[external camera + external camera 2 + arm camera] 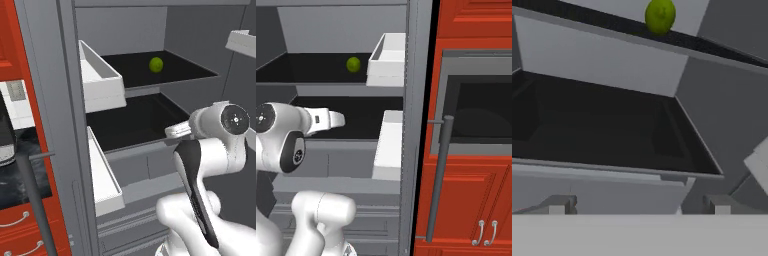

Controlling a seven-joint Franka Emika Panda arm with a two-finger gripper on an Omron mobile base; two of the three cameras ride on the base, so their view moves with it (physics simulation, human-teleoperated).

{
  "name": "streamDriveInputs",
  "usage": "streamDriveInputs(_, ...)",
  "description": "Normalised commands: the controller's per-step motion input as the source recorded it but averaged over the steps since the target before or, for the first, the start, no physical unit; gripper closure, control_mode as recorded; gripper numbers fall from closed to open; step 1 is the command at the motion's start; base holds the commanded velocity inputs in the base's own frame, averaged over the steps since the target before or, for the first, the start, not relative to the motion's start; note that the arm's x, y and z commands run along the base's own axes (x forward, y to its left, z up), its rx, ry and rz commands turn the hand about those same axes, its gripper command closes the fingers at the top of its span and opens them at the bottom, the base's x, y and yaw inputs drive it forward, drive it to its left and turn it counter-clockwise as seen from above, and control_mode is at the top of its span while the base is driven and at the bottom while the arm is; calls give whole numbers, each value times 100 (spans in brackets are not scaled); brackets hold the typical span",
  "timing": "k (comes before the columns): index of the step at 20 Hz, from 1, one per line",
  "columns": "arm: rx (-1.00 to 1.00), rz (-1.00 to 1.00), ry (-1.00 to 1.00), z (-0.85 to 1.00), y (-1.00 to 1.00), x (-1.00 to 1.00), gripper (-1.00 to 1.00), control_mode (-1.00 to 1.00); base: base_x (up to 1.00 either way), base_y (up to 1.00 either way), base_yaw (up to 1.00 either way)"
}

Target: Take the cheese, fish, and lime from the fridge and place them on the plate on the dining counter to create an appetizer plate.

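Lime [156,64] sat on upper black shelf [186,70] inside fridge [210,45], well back from front edge. Gripper [639,206] spread wide, held nothing, aimed at lower shelf level. Lime lay above and beyond fingertips [559,205]; likely needed raise, then reach inward.

Fridge [200,40]: top, floor and outer sides cut off by the edges of both base views; right door bin [242,42] shown as a corner only.
Lime [660,15]: top clipped by the hand view's upper edge.
Gripper [639,205]: body cut off at the hand view's bottom.
Oven [476,115]: right part cropped by the right base view.
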Motion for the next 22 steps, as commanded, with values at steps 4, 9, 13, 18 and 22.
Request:
streamDriveInputs(4, 9, -5, -1, 69, -1, 0, -100, -100, 0, 0, 0)
streamDriveInputs(9, 15, -1, 3, 57, 0, 0, -100, -100, 0, 0, 0)
streamDriveInputs(13, 16, 0, 0, 21, 0, -2, -100, -100, 0, 0, 0)
streamDriveInputs(18, 10, -5, -1, 2, 0, 0, -100, -100, 0, 0, 0)
streamDriveInputs(22, 7, -12, 1, 41, 0, 0, -100, -100, 0, 0, 0)
